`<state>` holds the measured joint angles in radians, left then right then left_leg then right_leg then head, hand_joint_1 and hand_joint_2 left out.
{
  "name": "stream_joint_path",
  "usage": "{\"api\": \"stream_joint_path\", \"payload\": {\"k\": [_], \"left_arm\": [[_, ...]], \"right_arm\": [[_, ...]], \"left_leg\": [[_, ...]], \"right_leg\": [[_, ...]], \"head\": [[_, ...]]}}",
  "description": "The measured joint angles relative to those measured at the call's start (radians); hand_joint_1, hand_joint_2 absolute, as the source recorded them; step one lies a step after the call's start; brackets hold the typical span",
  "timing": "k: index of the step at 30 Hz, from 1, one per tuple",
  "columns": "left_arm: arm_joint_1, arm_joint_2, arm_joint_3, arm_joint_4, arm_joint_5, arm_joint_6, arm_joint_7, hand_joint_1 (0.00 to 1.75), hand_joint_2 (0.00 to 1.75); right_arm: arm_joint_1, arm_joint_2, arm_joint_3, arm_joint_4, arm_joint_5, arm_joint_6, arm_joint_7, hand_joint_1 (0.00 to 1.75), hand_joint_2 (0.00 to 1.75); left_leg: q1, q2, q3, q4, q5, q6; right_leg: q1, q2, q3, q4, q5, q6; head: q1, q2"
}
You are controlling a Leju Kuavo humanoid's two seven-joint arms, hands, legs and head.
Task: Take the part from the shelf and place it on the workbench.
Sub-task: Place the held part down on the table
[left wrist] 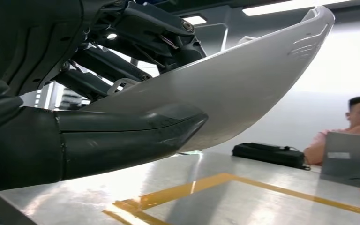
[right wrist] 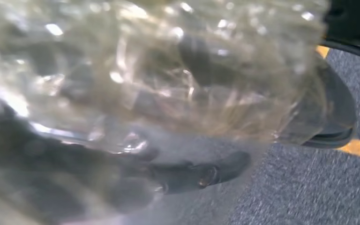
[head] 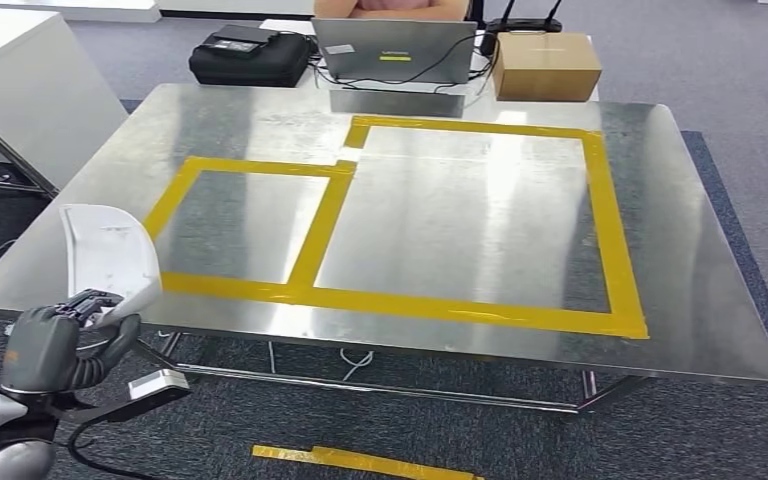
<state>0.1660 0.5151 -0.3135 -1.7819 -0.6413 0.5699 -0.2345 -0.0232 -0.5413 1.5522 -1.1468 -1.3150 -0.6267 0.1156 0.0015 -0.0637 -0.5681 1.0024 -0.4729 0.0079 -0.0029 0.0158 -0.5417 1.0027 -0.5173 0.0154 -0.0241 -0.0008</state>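
The white curved part [head: 108,252] stands upright at the near left corner of the worktop [head: 460,230], gripped at its lower edge by the left robot hand [head: 55,345], thumb [left wrist: 122,136] pressed along its underside. The steel worktop carries yellow tape [head: 400,300] marking two rectangles. Beyond its far edge sit a laptop [head: 395,50], a black bag [head: 248,58] and a cardboard box [head: 545,65]. Grey carpet [head: 740,200] lies below. The right robot hand's view is blurred by something clear and crinkled; I cannot tell its state.

1. The right hand [right wrist: 187,176] is a dark blur behind a crinkled clear plastic film [right wrist: 145,70]; its grip cannot be told.
2. The curved white plastic part [left wrist: 243,89] partly hides the left hand's fingers [left wrist: 122,136].
3. The seated person [head: 385,8] is cut off at the head view's top edge.
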Motion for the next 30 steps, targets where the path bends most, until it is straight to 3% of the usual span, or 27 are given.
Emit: {"api": "stream_joint_path", "payload": {"k": [11, 21, 30], "left_arm": [[-0.173, 0.006, -0.159, 0.032, -0.031, -0.058, -0.050, 1.75, 1.75], [-0.368, -0.042, -0.364, 0.130, -0.061, -0.153, 0.002, 1.75, 1.75], [-0.433, -0.072, -0.426, 0.196, -0.051, -0.181, 0.033, 1.75, 1.75]], "right_arm": [[-0.009, 0.002, 0.000, 0.031, 0.050, 0.062, 0.000, 0.00, 0.00], [-0.022, 0.033, 0.000, 0.108, 0.085, 0.141, 0.000, 0.00, 0.00], [-0.025, 0.056, 0.000, 0.159, 0.082, 0.156, 0.000, 0.00, 0.00]], "left_leg": [[-0.004, 0.000, 0.000, 0.002, 0.000, -0.001], [-0.005, 0.000, 0.000, 0.002, 0.000, -0.001], [-0.005, 0.001, -0.001, 0.002, 0.000, -0.001]], "right_leg": [[-0.005, 0.000, 0.001, -0.001, 0.001, 0.001], [-0.007, 0.001, 0.001, -0.001, 0.002, 0.003], [-0.007, 0.001, 0.000, -0.001, 0.002, 0.003]], "head": [[0.000, 0.000], [0.000, 0.000], [0.000, 0.000]]}}
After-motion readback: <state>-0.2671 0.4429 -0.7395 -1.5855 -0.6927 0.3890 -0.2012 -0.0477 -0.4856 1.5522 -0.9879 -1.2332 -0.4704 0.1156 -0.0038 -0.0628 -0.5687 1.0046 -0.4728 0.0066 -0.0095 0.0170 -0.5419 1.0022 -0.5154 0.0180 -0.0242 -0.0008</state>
